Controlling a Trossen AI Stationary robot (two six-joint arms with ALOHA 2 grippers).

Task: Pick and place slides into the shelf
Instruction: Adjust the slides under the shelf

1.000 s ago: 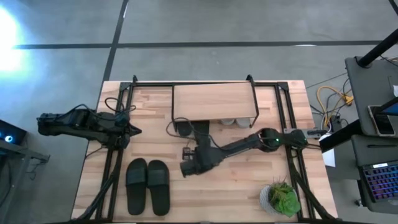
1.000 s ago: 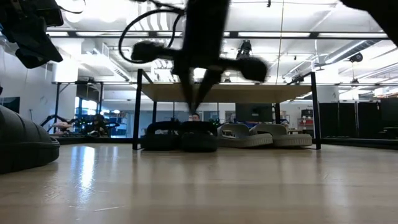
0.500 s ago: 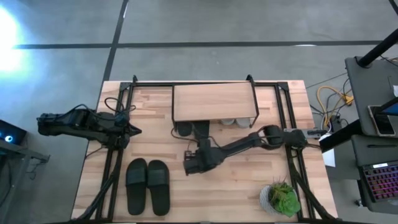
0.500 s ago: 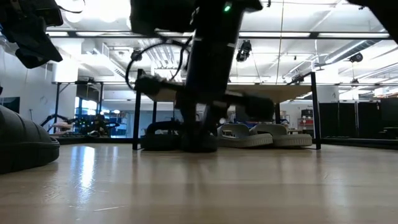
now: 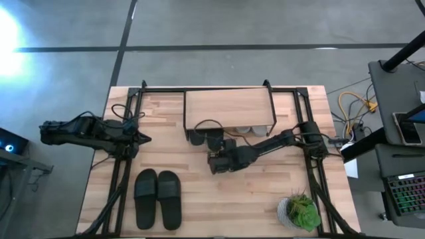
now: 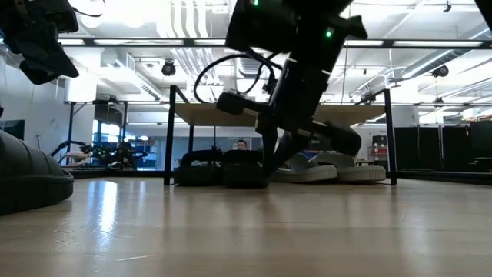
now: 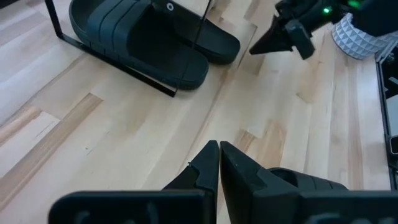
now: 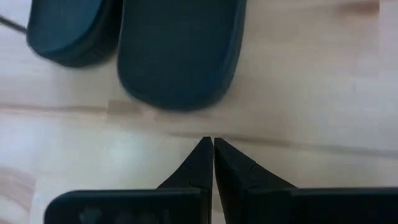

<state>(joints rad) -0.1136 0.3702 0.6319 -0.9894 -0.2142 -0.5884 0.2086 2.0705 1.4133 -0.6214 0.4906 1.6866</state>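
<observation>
While its two fingers are pressed together with nothing between them, the right claw (image 8: 209, 146) sits low over the bench (image 5: 265, 192), just in front of the shelf (image 5: 229, 108) and pointing at the heels of two dark slides (image 8: 180, 53) tucked under the plank; the tips are close to the nearer heel but apart from it. From above, that arm reaches in from the right side and ends near the shelf's front edge.

Under the shelf, the level view shows a dark pair (image 6: 223, 171) on one side and a light grey pair (image 6: 327, 169) beside it, all four flat on the wood with heels facing out. Black legs mark the shelf's corners.

A second black pair (image 5: 157, 198) lies side by side on open bench toward the front left, well apart from the shelf, with bare wood all round it.

Left claw (image 7: 219, 163), fingers also together and empty, hangs by the bench's left edge. A potted green plant (image 5: 300, 211) stands at the front right corner.
</observation>
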